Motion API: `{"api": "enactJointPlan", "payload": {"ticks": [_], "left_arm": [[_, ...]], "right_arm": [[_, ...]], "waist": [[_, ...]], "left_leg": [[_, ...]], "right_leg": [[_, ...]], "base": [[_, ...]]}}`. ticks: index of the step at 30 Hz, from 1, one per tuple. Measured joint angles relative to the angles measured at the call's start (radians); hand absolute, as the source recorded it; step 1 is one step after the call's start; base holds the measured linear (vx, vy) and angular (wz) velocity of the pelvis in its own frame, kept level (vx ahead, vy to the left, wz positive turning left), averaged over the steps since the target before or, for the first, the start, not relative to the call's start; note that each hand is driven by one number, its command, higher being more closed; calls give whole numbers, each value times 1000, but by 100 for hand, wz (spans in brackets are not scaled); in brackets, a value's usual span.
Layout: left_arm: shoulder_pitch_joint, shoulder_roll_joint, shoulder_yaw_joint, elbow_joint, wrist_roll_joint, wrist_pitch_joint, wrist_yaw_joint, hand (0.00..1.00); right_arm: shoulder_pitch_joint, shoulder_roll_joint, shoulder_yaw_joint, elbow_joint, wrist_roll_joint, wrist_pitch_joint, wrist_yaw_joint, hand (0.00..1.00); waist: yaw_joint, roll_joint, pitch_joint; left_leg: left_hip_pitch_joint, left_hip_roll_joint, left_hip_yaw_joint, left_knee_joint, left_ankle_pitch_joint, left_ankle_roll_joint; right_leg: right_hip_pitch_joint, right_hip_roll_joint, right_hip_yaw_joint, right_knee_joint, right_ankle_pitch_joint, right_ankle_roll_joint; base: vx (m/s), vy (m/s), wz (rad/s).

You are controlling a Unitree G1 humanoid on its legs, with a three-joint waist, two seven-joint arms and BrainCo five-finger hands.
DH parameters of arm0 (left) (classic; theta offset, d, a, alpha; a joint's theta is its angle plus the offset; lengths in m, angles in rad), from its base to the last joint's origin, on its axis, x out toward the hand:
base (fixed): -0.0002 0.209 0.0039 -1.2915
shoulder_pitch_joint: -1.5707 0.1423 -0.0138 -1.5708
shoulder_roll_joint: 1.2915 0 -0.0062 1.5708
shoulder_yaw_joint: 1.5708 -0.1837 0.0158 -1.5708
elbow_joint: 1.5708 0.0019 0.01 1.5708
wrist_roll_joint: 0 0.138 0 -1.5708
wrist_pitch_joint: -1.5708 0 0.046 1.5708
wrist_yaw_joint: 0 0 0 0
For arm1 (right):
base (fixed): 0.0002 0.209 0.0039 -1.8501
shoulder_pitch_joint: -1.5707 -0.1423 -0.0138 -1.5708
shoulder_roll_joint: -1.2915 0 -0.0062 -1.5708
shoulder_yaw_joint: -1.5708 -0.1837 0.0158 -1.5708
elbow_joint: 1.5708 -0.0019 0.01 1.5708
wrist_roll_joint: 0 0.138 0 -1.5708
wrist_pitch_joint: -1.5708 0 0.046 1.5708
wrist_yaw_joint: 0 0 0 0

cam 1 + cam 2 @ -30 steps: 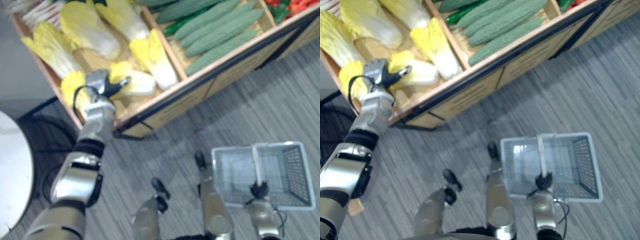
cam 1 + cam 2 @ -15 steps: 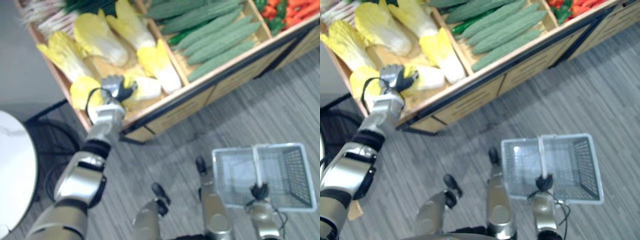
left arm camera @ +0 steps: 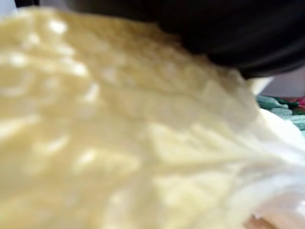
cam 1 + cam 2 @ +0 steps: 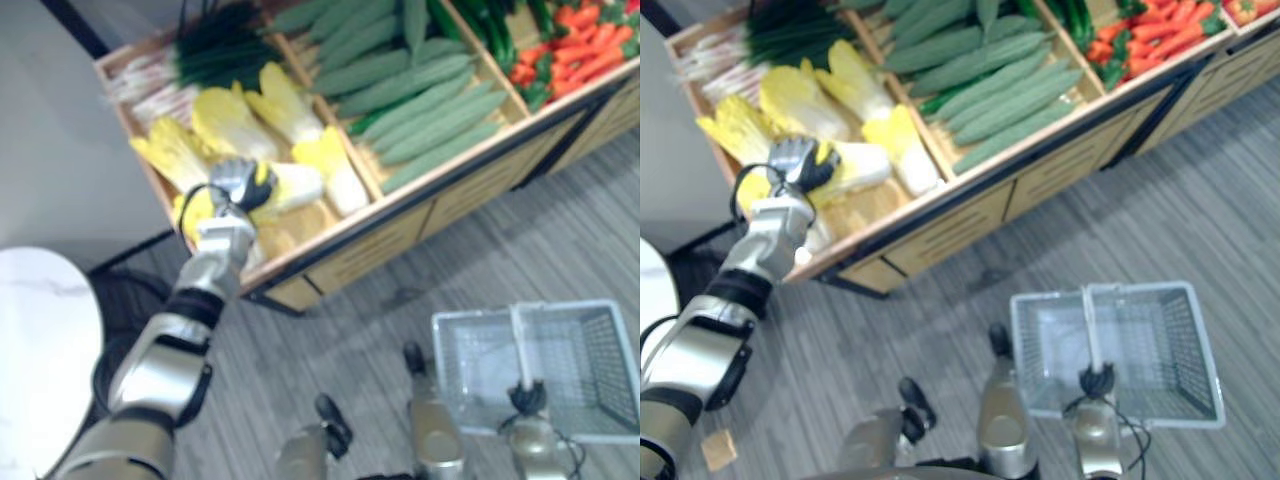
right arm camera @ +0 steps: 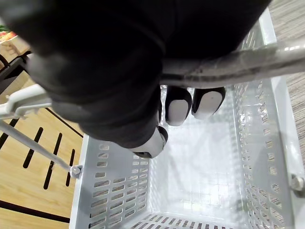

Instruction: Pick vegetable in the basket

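Left eye view. Item: cabbage (image 4: 295,186), being lifted off the floor of the end bin (image 4: 340,235), long axis 9 to 3 o'clock, white stem at 3. Left hand (image 4: 236,182) sits on its leafy 9 o'clock end, fingers curled over it; in the left wrist view the leaf lies pressed close. Basket (image 4: 470,316) at 5 o'clock, well apart, right hand (image 5: 177,109) wrapped round its handle (image 5: 238,62). Against the earlier frame: camera raised, more bins in sight; fingers then pointing across the cabbage, now closed on it
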Motion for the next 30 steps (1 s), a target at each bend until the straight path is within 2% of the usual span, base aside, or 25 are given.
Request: {"api": "enactJointPlan", "payload": {"ticks": [7,14,18,22,23,24,25,26,27,28,29,30], "left_arm": [[63,-1,4,-51,1,-10,36,100],[63,-2,2,-109,3,-20,40,100],[64,-5,-12,-184,3,-22,42,100],[131,-62,-43,-312,1,-39,49,100],[162,-89,-64,-340,0,-57,50,100],[189,-107,-82,-351,0,-67,50,100],[214,-123,-89,-353,0,-78,46,100],[237,-139,-99,-354,0,-84,43,100],[277,-158,-106,-363,-1,-87,38,100],[313,-175,-107,-389,-2,-85,36,100],[327,-184,-108,-404,-4,-85,36,100],[348,-205,-108,-435,-6,-90,33,100]], "right_arm": [[46,3,-2,0,0,0,7,100],[70,3,-10,-40,0,1,8,100],[90,7,-9,-120,0,1,9,100],[85,24,-10,-199,-3,1,8,100],[70,24,-8,-215,-10,1,8,100],[43,22,-9,-220,-11,3,7,100],[9,21,-7,-220,-14,4,4,100],[-14,22,-1,-222,-20,5,-1,100],[-16,22,16,-233,-21,4,-8,100],[-14,22,30,-232,-33,4,-11,100],[-14,22,39,-232,-44,6,-11,100],[-16,22,57,-237,-62,6,-10,100]], "waist": [[0,-3,-84],[-11,-8,-120],[-22,-24,-133],[-25,-33,-139],[-23,-33,-140],[-19,-32,-140],[-18,-31,-140],[-12,-33,-140],[3,-43,-143],[14,-41,-146],[16,-37,-146],[30,-30,-148]], "left_leg": [[42,1,25,-32,0,-11],[76,0,57,-38,-2,-18],[99,0,92,-38,-7,-18],[127,2,156,-24,-33,-23],[126,9,184,-4,-47,-22],[128,17,214,5,-57,-19],[134,20,249,9,-59,-14],[152,22,279,11,-62,-9],[193,24,305,12,-69,-11],[213,33,313,38,-95,-33],[213,44,323,51,-98,-37],[215,58,332,58,-102,-43]], "right_leg": [[22,4,16,-12,-9,-13],[29,13,46,-13,-8,-13],[31,23,79,-13,-4,-6],[20,40,137,-4,-3,-5],[-8,47,140,17,-27,-33],[-38,30,44,53,-65,-94],[-72,-12,-121,120,-97,-166],[-92,-75,-308,194,-126,-225],[-88,-157,-513,282,-120,-251],[-84,-174,-585,318,-105,-230],[-85,-165,-586,318,-102,-225],[-87,-133,-560,287,-91,-198]], "base": [[-12,-19,-9],[8,-10,-15],[25,0,-28],[20,11,-48],[-6,18,-67],[-11,47,-89],[-4,60,-92],[73,86,-109],[143,39,-114],[136,17,-96],[116,-41,-78],[108,-81,-82]]}}
